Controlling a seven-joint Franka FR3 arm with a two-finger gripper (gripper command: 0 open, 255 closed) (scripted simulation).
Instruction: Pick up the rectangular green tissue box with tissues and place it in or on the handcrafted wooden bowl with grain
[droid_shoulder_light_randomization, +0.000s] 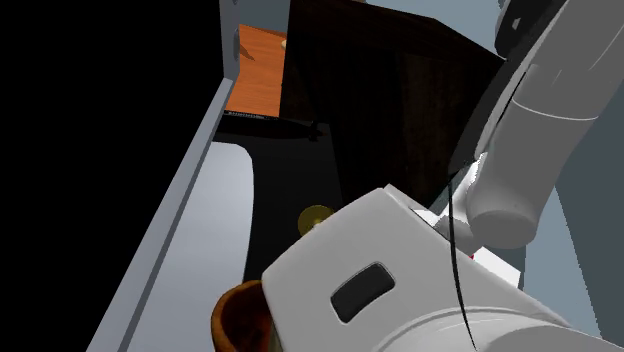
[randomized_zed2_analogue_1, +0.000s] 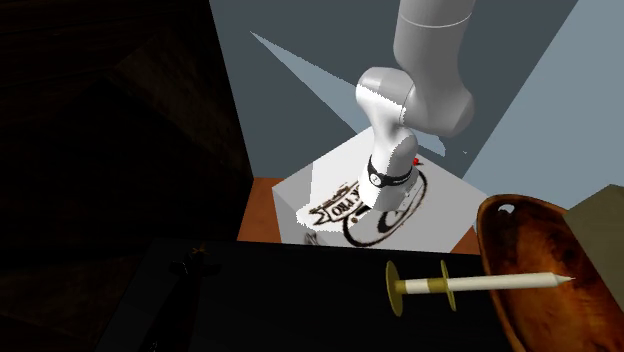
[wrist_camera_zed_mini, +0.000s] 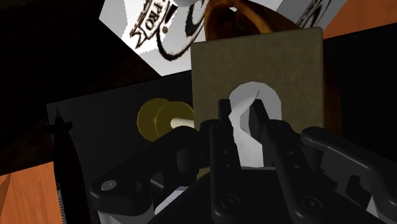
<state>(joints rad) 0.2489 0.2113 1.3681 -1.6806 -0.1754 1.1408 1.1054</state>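
Note:
In the wrist view the olive-green tissue box (wrist_camera_zed_mini: 254, 63) sits right under my gripper (wrist_camera_zed_mini: 243, 111). A white tissue (wrist_camera_zed_mini: 251, 95) sticks up from its top slot. My two black fingers (wrist_camera_zed_mini: 224, 124) are shut on that tissue and the box top. The brown wooden bowl (wrist_camera_zed_mini: 219, 22) shows just beyond the box and curves round its side. In the second exterior view the bowl (randomized_zed2_analogue_1: 530, 255) stands on the black table at the right, with a corner of the box (randomized_zed2_analogue_1: 602, 215) hiding part of it. The shoulder view shows the bowl (droid_shoulder_light_randomization: 238, 318) low down, half hidden by the arm.
A white rod with a yellow disc (randomized_zed2_analogue_1: 400, 288) lies on the black table top (randomized_zed2_analogue_1: 260, 300) beside the bowl, also seen as disc (wrist_camera_zed_mini: 154, 119) and disc (droid_shoulder_light_randomization: 315, 216). The white stand (randomized_zed2_analogue_1: 340, 200) is behind. A dark slim object (wrist_camera_zed_mini: 60, 149) lies at the table's edge. Dark furniture (droid_shoulder_light_randomization: 400, 90) rises nearby.

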